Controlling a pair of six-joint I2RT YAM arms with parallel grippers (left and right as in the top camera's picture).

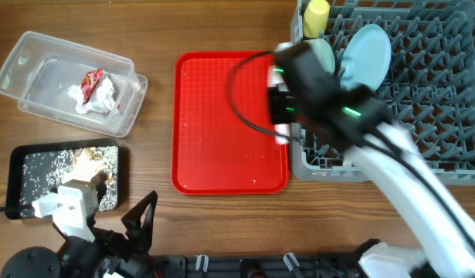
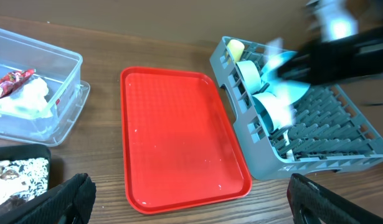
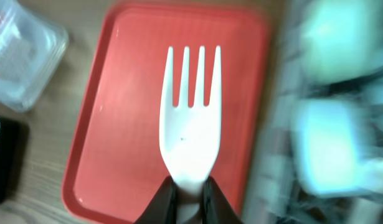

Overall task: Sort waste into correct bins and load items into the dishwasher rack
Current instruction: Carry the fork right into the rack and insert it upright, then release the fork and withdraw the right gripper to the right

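Observation:
My right gripper (image 3: 190,186) is shut on the handle of a white plastic fork (image 3: 191,118), tines pointing away, held above the red serving tray's right side beside the dishwasher rack (image 1: 330,166). In the overhead view that gripper (image 1: 282,108) is blurred with motion at the rack's left edge. The rack holds a yellow cup (image 1: 316,17), a pale blue plate (image 1: 367,50) and a pale green bowl (image 1: 324,54). My left gripper (image 2: 191,211) stands wide open and holds nothing, high over the table's near edge.
The red serving tray (image 1: 222,123) lies bare in the middle. A clear tub (image 1: 36,69) at the far left holds a red wrapper (image 1: 92,81) and a white napkin (image 1: 98,99). A black tray (image 1: 21,177) below it carries food scraps (image 1: 90,166).

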